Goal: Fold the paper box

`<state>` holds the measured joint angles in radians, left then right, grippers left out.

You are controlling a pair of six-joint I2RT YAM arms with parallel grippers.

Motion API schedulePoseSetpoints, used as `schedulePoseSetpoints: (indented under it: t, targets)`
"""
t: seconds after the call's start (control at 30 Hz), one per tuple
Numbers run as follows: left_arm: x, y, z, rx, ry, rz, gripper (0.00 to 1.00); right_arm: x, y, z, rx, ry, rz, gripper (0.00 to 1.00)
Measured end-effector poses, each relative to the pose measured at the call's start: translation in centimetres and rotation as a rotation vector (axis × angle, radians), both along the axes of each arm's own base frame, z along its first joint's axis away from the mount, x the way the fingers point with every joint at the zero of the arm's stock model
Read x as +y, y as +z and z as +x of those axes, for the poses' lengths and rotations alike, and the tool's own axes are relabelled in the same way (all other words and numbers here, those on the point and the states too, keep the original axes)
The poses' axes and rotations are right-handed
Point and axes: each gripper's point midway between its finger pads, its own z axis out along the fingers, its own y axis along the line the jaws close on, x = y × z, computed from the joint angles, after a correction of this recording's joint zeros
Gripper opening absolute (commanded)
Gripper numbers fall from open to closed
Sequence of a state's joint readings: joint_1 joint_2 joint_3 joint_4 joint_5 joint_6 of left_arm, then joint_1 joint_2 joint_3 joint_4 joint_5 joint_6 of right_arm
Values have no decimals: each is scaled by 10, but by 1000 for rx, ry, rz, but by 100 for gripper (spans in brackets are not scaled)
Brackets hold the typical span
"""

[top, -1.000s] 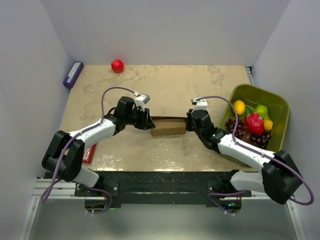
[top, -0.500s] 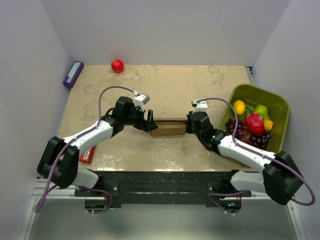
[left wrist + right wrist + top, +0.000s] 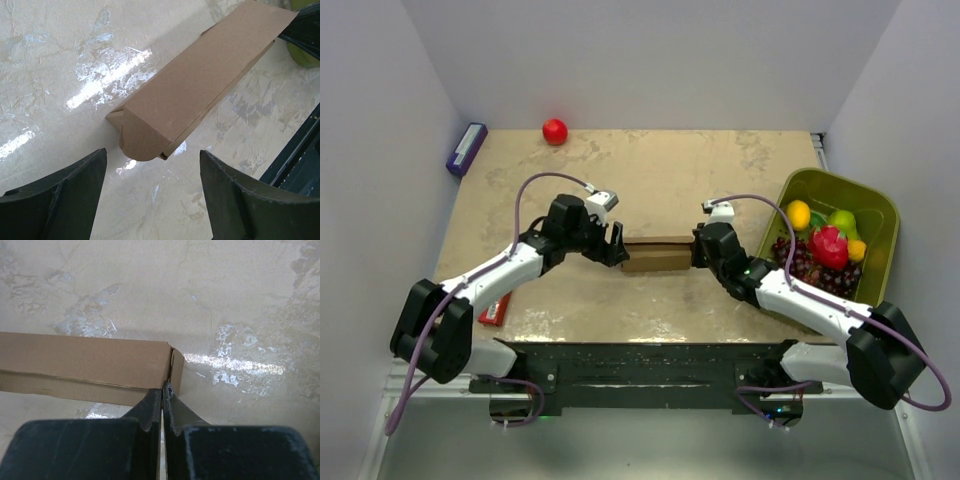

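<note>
So the paper box (image 3: 658, 254) is lying flat in the middle of the table (image 3: 650, 170), folded into a long closed brown shape, with 1 arm at each end. The left gripper (image 3: 618, 243) is at the box's left end with its 2 fingers (image 3: 60, 190) spread wide. The rounded end flap sits just ahead of them, untouched. The right gripper (image 3: 162, 390) has its fingers pressed together, tips right against the corner of the box's right end. Can't tell if a flap is pinched in there. A red ball (image 3: 554, 131) and a purple box (image 3: 466, 148) are in the upper left, and a green fruit basket (image 3: 880, 215) is at the right.
</note>
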<state>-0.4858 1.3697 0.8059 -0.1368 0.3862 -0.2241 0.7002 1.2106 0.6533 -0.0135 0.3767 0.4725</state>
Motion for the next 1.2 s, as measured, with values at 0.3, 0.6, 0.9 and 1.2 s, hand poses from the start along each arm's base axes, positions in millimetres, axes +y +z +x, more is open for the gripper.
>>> schedulePoseSetpoints:
  t: [0.3,0.6,0.9,1.2]
  targets:
    - [-2,-3,7,-13,10,0,51,0,0,-1,17,0,-12,0]
    - [-6,-9,12,-10,6,-6,26,2,3,-1,31,4,-13,0]
    - [-7,-6,19,-22,14,1,15,3,2,-2,40,14,-13,12]
    - [-7,-5,25,-21,19,25,12,8,-2,-9,84,19,24,26]
